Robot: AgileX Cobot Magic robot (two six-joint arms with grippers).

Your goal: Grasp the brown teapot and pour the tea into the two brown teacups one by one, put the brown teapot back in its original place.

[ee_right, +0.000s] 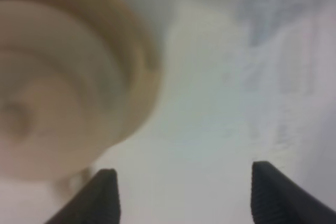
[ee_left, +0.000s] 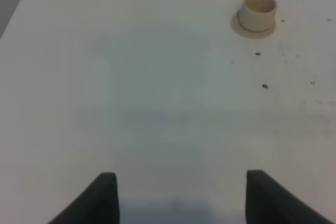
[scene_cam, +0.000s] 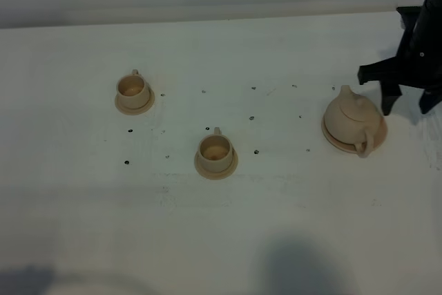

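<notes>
Your right gripper (scene_cam: 407, 105): jaws spread wide, nothing between, just beside brown teapot (scene_cam: 352, 117). Teapot upright on wide saucer (scene_cam: 330, 137), table (scene_cam: 276, 226) right side. Left teacup (scene_cam: 132, 88), middle teacup (scene_cam: 215, 150) on own saucers, well apart from teapot. Your left gripper (ee_left: 181, 200): spread, empty.

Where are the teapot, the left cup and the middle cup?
teapot (scene_cam: 347, 122): exterior high view, on its round belly.
left cup (scene_cam: 132, 88): exterior high view, on its open mouth.
middle cup (scene_cam: 215, 150): exterior high view, on its open mouth.
</notes>
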